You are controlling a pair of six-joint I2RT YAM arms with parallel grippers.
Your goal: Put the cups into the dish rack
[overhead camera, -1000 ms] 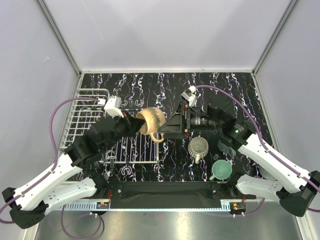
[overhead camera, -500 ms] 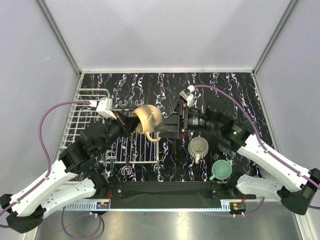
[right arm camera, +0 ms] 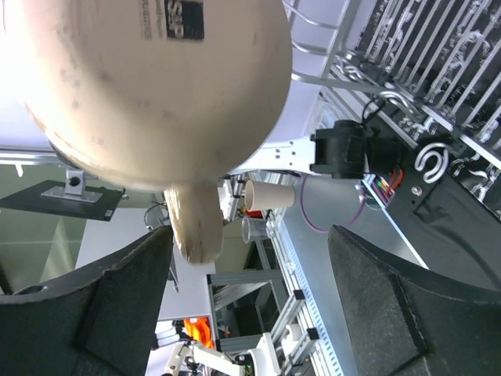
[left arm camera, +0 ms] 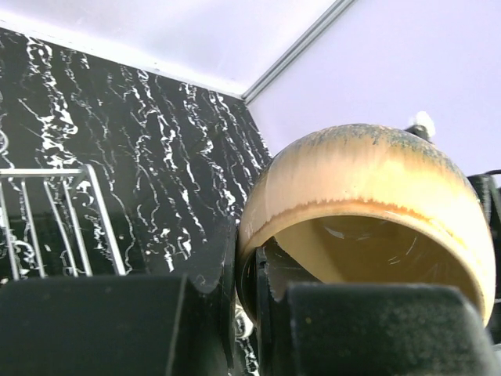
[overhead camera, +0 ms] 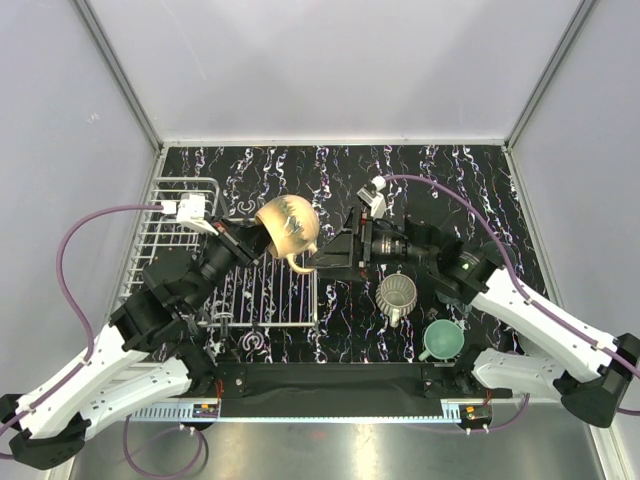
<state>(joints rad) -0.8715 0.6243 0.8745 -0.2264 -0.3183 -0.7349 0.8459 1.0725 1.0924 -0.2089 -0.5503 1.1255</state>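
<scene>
My left gripper [overhead camera: 252,238] is shut on the rim of the peach-tan cup [overhead camera: 288,225], one finger inside and one outside [left arm camera: 250,270]. It holds the cup [left arm camera: 368,180] in the air over the right edge of the white wire dish rack [overhead camera: 180,240]. My right gripper [overhead camera: 322,256] is open just right of the cup. The cup's base and handle [right arm camera: 156,86] hang before its spread fingers [right arm camera: 250,235] without touching them. A ribbed grey-beige cup [overhead camera: 398,293] and a mint green cup [overhead camera: 443,340] stand on the table. A grey-teal cup [overhead camera: 455,297] is partly hidden under the right arm.
The rack's raised basket is at the far left and its flat grid [overhead camera: 270,295] lies below the held cup. Rack wires show in the left wrist view [left arm camera: 47,211] and the right wrist view [right arm camera: 376,63]. The tabletop is black marble [overhead camera: 450,180], with white walls around it.
My left gripper has carried the peach-tan cup a little up and to the left and turned it. The right gripper has stayed open beside it.
</scene>
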